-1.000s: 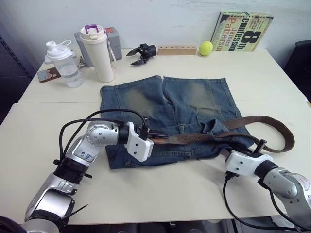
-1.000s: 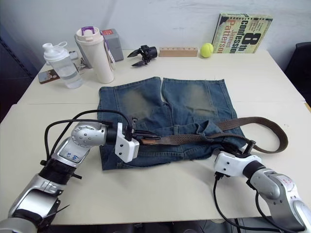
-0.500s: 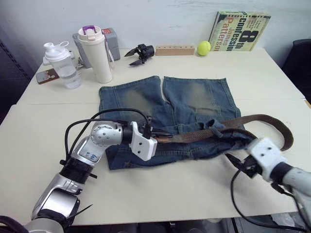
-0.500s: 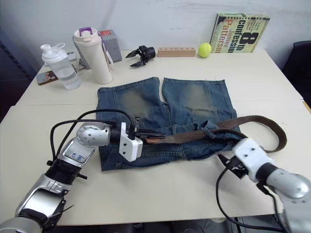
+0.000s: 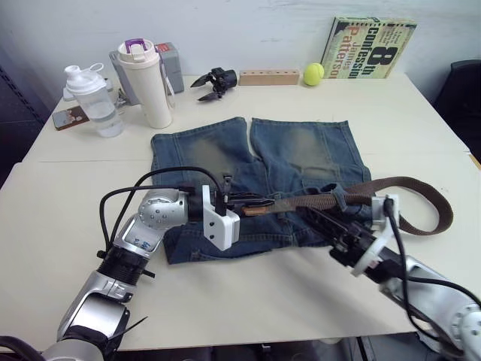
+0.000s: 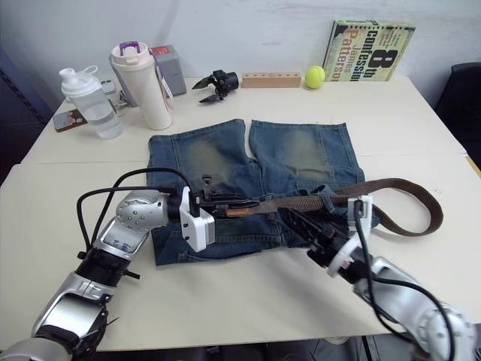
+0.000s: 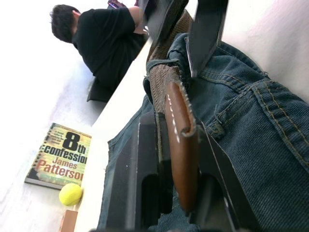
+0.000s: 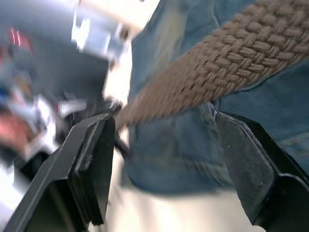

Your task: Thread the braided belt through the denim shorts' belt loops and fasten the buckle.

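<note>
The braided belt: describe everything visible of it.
The braided belt is a long, narrow dark-brown woven strap with a tan stitched leather tip. It lies across the waistband of the denim shorts, then loops out over the table on the robot's right. The left tool is shut on the tip; the open right tool is beside the strap.

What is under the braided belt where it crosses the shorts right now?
The denim shorts, waistband bunched beneath the braided belt. Left hand is shut on the tan tip; right hand is open beside the belt. Which belt loops it passes through is hidden.
</note>
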